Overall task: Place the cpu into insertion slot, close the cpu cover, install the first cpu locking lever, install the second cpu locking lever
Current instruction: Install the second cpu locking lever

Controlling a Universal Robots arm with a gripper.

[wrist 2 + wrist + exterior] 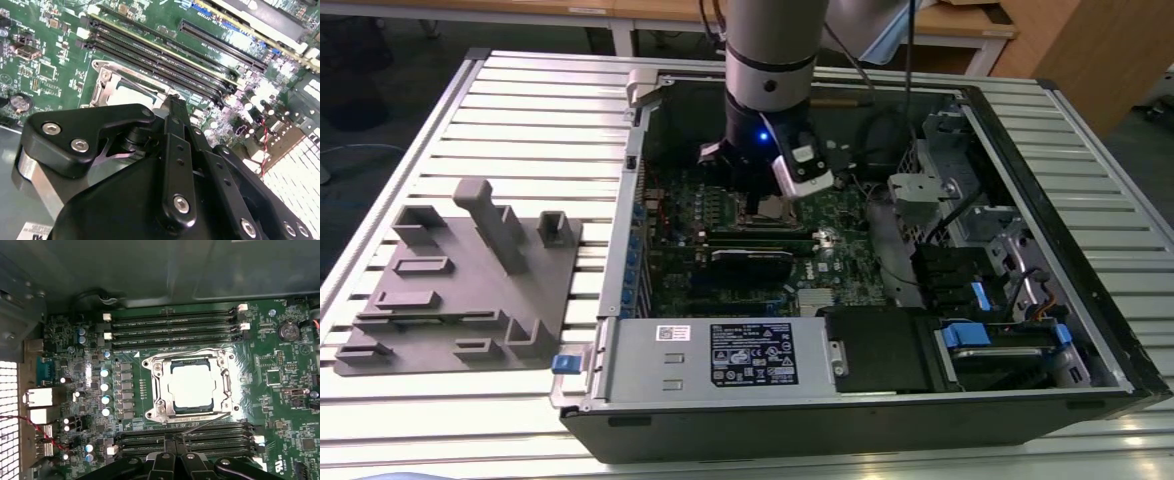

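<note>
a grey fixture block [460, 285] lies on the slatted table [854, 455], beside the open computer case [1067, 200].

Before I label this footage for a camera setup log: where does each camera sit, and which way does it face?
Exterior view: off the arm, high, looking down into the open computer case; the arm and tool show.
First wrist view: on the arm, facing down at the cpu under the cpu cover; tool at the edge.
Second wrist view: on the arm, oblique across the motherboard; tool in front.
Both wrist views share the cpu cover.

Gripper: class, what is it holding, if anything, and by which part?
It cannot be told. The gripper sits at a thin metal lever beside the chip socket; whether it grips it is unclear.
</note>
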